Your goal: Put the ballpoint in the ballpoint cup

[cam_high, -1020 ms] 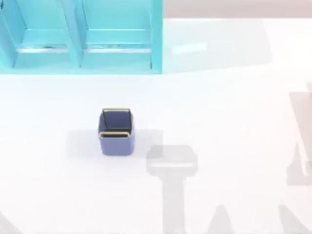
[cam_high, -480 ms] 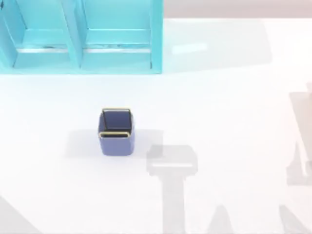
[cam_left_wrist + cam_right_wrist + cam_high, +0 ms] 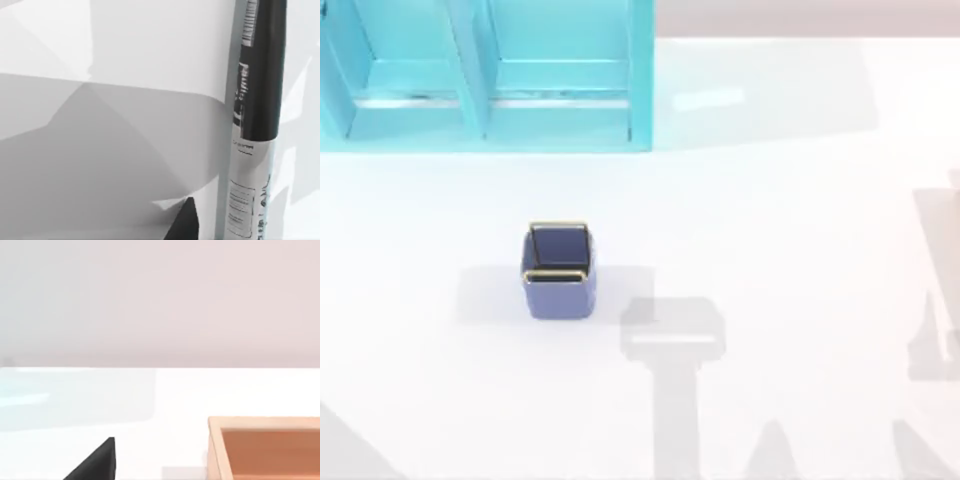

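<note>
The ballpoint cup [image 3: 558,271], a small square blue-violet cup with a gold rim, stands upright on the white table left of centre in the top view. In the left wrist view the ballpoint [image 3: 257,100] lies on the white table close to the camera, a stick with a black barrel and a white printed section. A dark part of my left gripper [image 3: 184,222] shows at the picture's edge, a short way from the ballpoint and not touching it. A dark part of my right gripper [image 3: 95,464] shows in the right wrist view, over bare table.
A big cyan shelf unit [image 3: 485,75] stands at the back left of the table. An open orange-brown box [image 3: 265,445] sits on the table ahead of the right gripper. Arm shadows fall on the front of the table.
The shadow at the table's front left corner has grown in the top view. The cup has not moved.
</note>
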`<state>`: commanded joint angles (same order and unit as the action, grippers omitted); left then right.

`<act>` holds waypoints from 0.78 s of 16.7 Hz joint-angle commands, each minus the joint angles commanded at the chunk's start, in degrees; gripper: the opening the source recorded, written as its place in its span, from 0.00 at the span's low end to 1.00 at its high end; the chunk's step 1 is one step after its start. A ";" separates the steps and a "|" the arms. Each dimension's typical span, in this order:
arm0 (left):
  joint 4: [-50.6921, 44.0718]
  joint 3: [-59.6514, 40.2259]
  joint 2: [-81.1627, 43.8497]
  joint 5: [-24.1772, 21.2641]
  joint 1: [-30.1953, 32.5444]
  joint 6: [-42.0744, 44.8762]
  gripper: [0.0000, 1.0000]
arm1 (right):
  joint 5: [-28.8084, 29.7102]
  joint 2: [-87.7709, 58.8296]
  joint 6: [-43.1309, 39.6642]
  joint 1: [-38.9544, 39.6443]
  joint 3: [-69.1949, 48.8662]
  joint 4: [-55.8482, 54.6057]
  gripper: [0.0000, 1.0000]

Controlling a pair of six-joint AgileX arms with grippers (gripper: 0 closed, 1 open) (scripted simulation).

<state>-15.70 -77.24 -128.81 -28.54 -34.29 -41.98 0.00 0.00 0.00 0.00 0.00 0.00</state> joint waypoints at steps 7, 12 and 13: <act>0.00 0.00 0.00 0.00 0.00 0.00 0.00 | 0.00 0.00 0.00 0.00 0.00 0.00 1.00; 0.00 0.00 0.00 0.00 0.00 0.00 0.00 | 0.00 0.00 0.00 0.00 0.00 0.00 1.00; 0.00 0.00 0.00 0.00 0.00 0.00 0.00 | 0.00 0.00 0.00 0.00 0.00 0.00 1.00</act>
<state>-15.70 -77.24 -128.81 -28.54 -34.29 -41.98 0.00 0.00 0.00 0.00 0.00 0.00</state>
